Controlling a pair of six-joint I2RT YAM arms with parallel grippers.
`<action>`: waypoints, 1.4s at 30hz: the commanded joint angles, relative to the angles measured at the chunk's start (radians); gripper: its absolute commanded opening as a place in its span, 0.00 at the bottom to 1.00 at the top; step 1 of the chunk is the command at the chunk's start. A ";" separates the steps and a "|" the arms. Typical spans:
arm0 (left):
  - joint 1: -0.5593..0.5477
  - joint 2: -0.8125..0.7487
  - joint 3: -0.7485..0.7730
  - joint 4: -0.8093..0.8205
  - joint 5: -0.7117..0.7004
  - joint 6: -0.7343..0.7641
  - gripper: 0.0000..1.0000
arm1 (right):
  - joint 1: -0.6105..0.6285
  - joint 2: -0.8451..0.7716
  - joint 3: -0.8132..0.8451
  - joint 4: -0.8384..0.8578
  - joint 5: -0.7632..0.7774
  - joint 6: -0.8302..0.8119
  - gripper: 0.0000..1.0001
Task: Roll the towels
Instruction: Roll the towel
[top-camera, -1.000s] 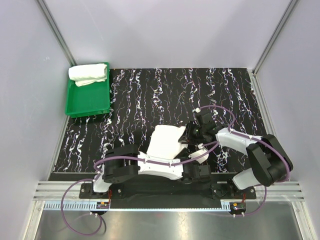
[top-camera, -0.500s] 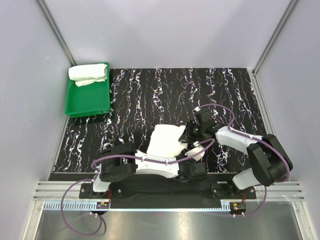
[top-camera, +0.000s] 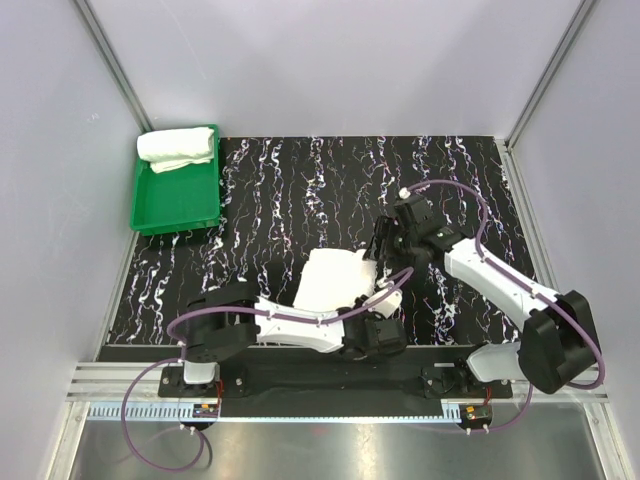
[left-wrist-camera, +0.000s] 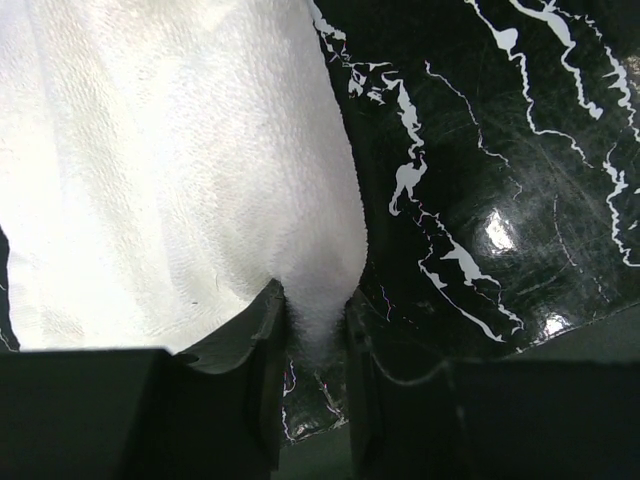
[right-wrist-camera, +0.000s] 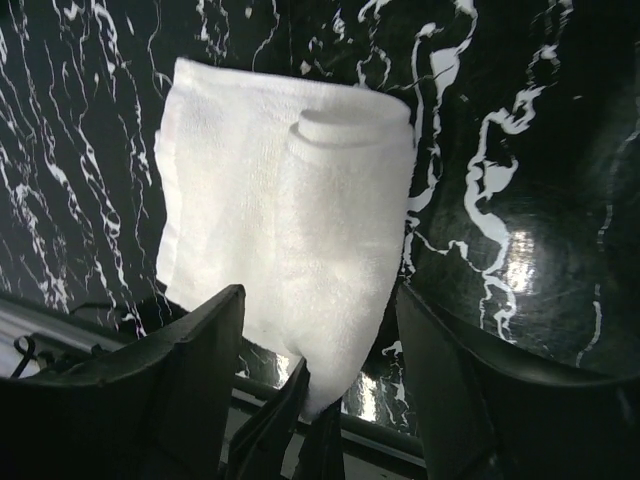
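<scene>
White towel (left-wrist-camera: 180, 170): near corner pinched between narrow jaws of our left gripper (left-wrist-camera: 312, 308); we think this grip is for starting roll. Rest of cloth spreads ahead of jaws on black table (top-camera: 300, 190). Our right gripper (right-wrist-camera: 320, 325) hovers above, jaws wide, holding nothing, towel below them. Second towel (top-camera: 177, 148) sits rolled, far off in green tray (top-camera: 175, 205).
</scene>
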 joint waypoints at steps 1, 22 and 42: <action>0.009 -0.042 -0.054 0.040 0.104 -0.048 0.00 | -0.006 -0.034 0.091 -0.120 0.137 -0.054 0.71; 0.234 -0.502 -0.507 0.550 0.527 -0.204 0.00 | -0.078 -0.192 -0.034 -0.030 0.030 0.028 0.78; 0.463 -0.624 -0.964 1.078 0.755 -0.540 0.00 | 0.009 -0.001 -0.266 0.687 -0.419 0.232 0.50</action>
